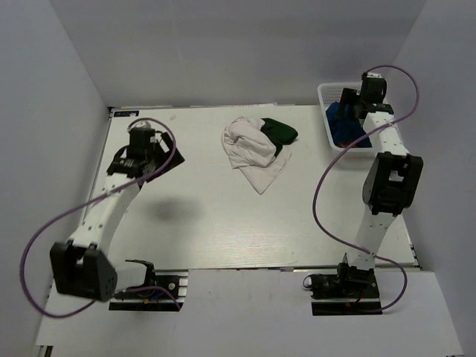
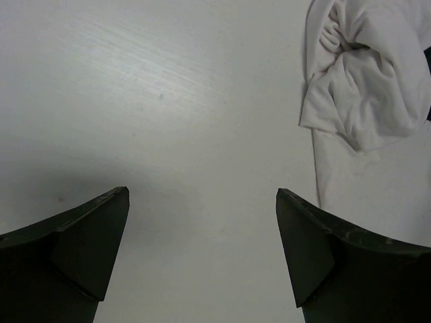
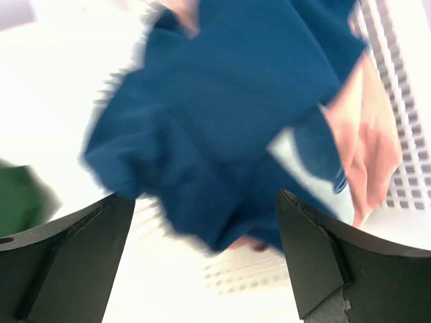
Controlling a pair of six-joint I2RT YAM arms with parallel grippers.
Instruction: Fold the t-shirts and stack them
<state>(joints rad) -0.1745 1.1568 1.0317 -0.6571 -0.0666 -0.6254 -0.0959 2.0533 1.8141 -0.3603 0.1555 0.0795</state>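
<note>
Where the left jaws hang over bare surface (image 2: 168,101), they stand spread wide with nothing between them. Cream t-shirt (image 2: 363,81): bunched, near, to their right, towards the middle of the surface's far half; a dark green t-shirt is on its right side. Right jaws: likewise spread wide, above the white mesh basket (image 1: 326,97) at the far right corner; view blurred. Blue t-shirt (image 3: 222,121): crumpled in the basket, just beyond the right jaws. Pink t-shirt (image 3: 367,155): beside the blue, partly under it.
</note>
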